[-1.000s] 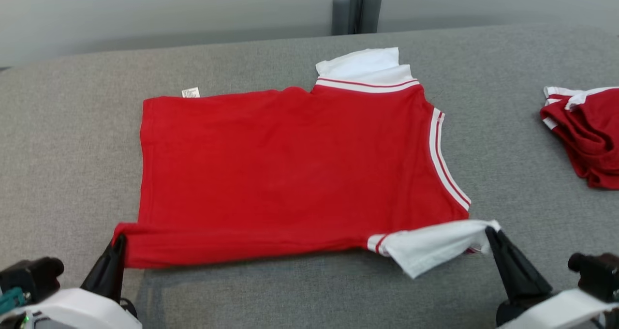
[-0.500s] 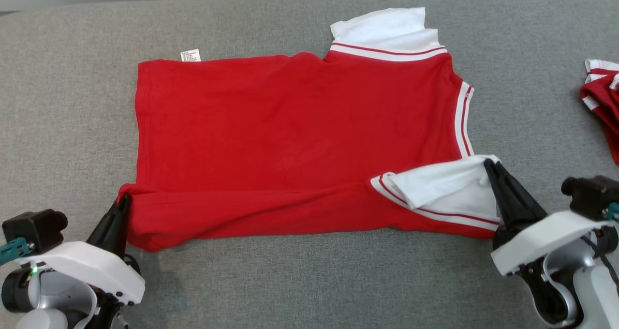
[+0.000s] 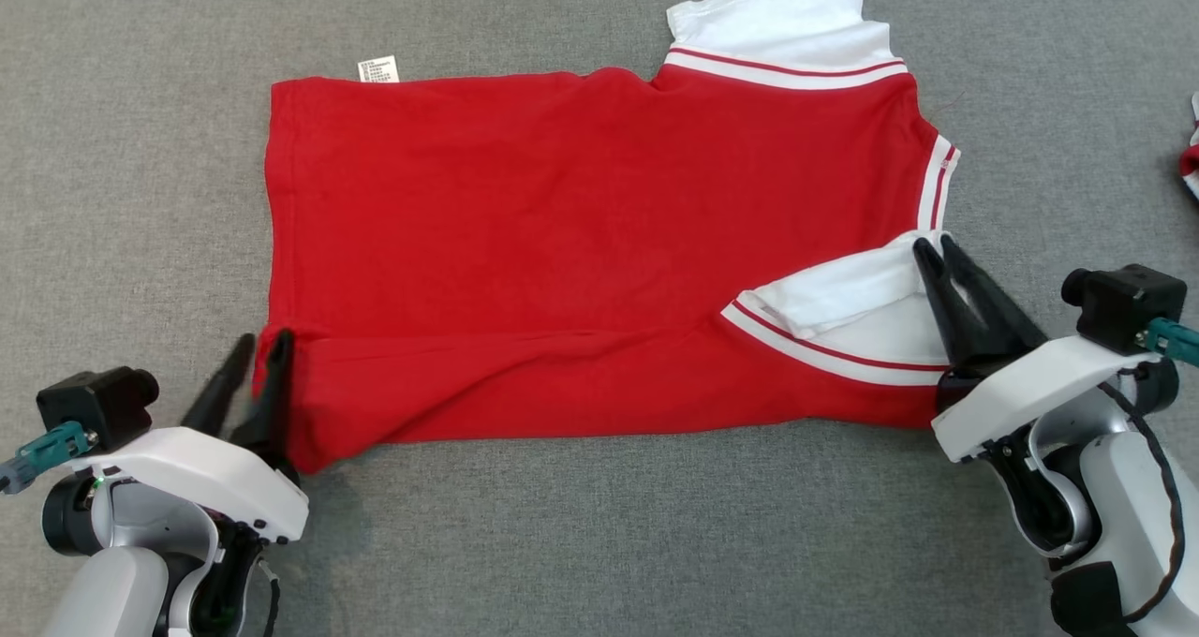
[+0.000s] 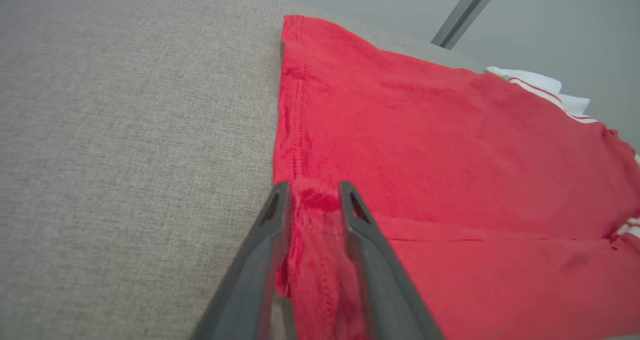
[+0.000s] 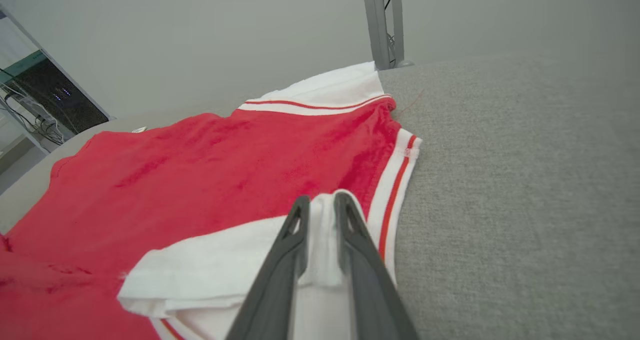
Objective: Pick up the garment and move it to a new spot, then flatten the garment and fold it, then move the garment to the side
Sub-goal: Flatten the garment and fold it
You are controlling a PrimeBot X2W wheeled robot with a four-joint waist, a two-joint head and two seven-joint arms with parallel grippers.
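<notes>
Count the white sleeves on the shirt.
2. The far sleeve sticks out past the shirt; the near sleeve is folded onto it, pinched by the right gripper. None looks hidden.

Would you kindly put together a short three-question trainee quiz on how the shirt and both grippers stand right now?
1. True or false: the red shirt hangs in the air above the grey surface.
2. What does the right gripper pinch? A. the white sleeve B. a care label C. the bottom hem
3. Fill in: the left gripper has its fingers ___ about the shirt's folded hem corner.
Key: 1 false, it lies on it; 2 A; 3 parted.
</notes>
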